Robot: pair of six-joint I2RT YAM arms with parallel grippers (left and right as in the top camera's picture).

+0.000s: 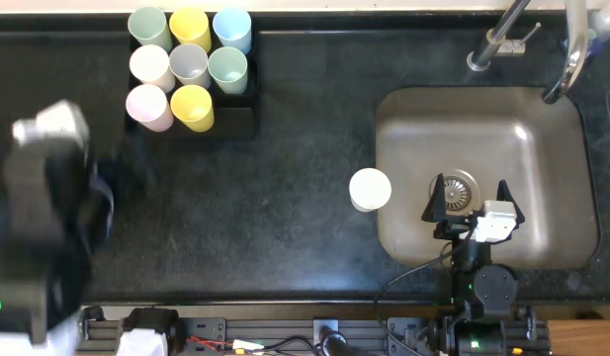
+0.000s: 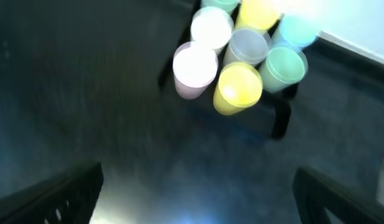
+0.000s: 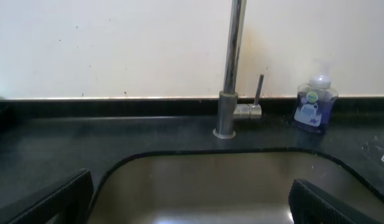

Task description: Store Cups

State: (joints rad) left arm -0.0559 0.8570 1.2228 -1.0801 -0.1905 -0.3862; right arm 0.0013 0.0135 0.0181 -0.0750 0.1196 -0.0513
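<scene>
Several pastel cups (image 1: 189, 63) stand upright in a black rack (image 1: 237, 121) at the counter's far left. The same cups (image 2: 240, 87) show ahead of my left gripper (image 2: 198, 173), which hovers open above the dark counter, well short of the rack. My left arm (image 1: 47, 198) is a blurred mass at the left edge. One white cup (image 1: 370, 189) stands alone on the counter beside the sink's left rim. My right gripper (image 1: 471, 200) hangs open over the sink basin near the drain, right of that cup. Nothing sits between the right gripper's (image 3: 190, 182) fingers.
The steel sink (image 1: 403, 109) takes up the right side, with the faucet (image 3: 231, 68) behind it and a soap bottle (image 3: 315, 102) further along the back wall. The rack's near right slot holds no cup. Dark counter (image 1: 265, 218) spreads between rack and sink.
</scene>
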